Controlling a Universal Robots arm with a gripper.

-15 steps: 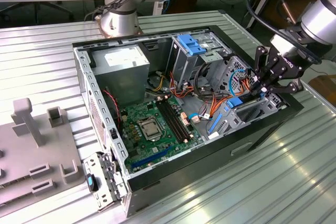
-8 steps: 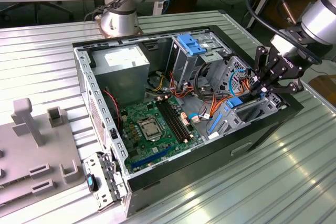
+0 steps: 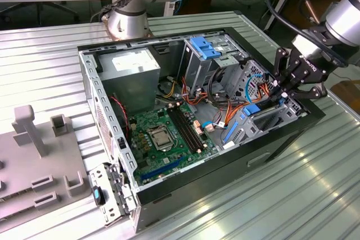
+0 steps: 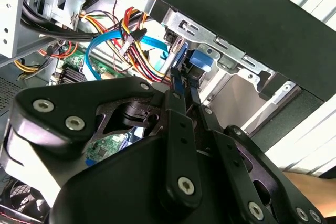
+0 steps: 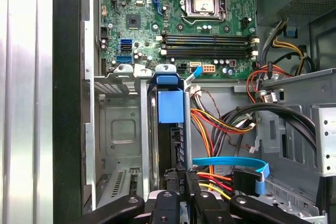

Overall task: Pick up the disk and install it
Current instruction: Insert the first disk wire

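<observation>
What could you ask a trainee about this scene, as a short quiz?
1. True or false: the gripper hangs directly over the motherboard.
2. Which thing are the fingers closed on? A an orange cable; B nothing; C the power supply.
3. Fill in: in the exterior view, the gripper is at the computer case's ___ end (that view's left or right).

Key: 1 false, it is at the drive bay; 2 B; 3 right.
</observation>
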